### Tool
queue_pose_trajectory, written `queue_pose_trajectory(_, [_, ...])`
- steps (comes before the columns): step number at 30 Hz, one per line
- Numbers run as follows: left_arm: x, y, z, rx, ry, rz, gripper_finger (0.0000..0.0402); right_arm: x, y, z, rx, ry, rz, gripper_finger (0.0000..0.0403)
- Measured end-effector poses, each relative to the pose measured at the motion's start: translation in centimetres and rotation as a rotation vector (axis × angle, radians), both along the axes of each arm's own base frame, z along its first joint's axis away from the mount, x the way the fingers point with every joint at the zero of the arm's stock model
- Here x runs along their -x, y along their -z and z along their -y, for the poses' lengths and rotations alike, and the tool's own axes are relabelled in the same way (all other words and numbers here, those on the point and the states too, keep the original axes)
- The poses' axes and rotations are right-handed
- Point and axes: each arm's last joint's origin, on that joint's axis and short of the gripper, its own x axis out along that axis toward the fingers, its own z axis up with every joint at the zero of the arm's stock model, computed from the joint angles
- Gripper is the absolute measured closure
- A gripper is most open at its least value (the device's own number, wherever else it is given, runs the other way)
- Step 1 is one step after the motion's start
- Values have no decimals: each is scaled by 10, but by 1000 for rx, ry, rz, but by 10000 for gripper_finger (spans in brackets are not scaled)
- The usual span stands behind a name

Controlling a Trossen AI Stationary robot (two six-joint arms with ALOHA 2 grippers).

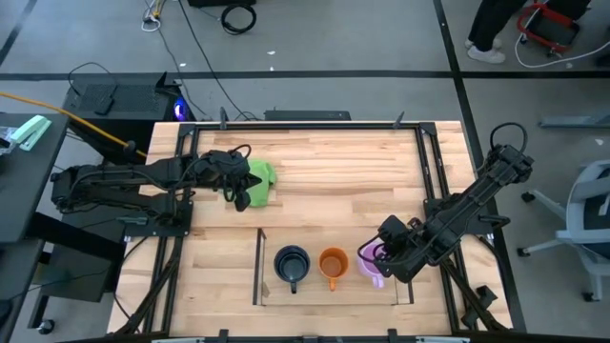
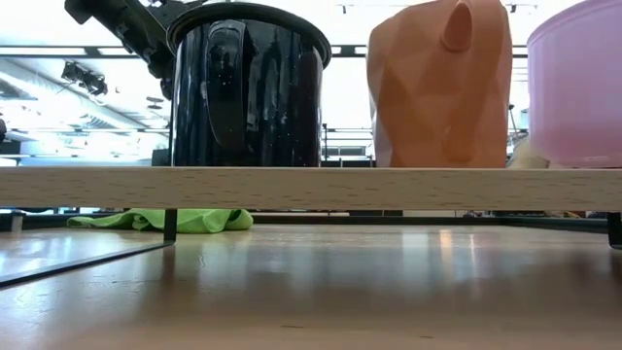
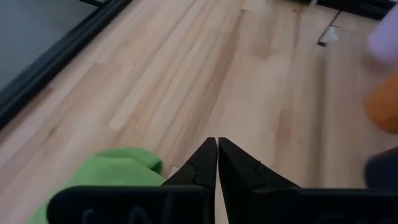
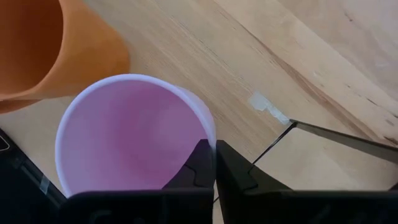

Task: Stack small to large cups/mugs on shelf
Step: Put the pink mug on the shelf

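Three mugs stand in a row on the shelf's wooden floor [image 2: 311, 188]: black [image 1: 291, 264], orange [image 1: 333, 265] and light purple [image 1: 366, 266]. They also show in the low view as black [image 2: 248, 87], orange [image 2: 442, 83] and purple [image 2: 578, 83]. My right gripper [image 1: 376, 253] is shut and empty over the purple mug [image 4: 124, 143]. My left gripper [image 1: 238, 191] is shut and empty, raised over the edge of the green cloth [image 1: 259, 181] at the table's far left; its fingers [image 3: 217, 155] show closed in the left wrist view. My right gripper is just over the purple mug's rim on the side away from the orange mug, holding nothing. The fingers come from above, slanting from the table's right. The mug stands upright with its base on the shelf floor.
The shelf's open black metal legs stand at its left [image 1: 259, 267] and right [image 1: 412, 286] ends; the right leg is close beside my right gripper. The orange mug [image 4: 43, 50] is next to the purple one. The green cloth [image 2: 165, 220] lies behind the shelf.
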Motion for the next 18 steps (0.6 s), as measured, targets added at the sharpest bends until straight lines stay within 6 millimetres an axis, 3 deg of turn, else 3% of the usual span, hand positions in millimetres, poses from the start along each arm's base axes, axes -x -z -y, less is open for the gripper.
queue_pose_trajectory(10, [2,-1,-5,-119,-113,-27,387,-1,2,-1,7,8,-5,399])
queue_pose_trajectory(18, [6,-1,-22,-135,-208,-37,379,-4,9,-3,30,0,-38,398])
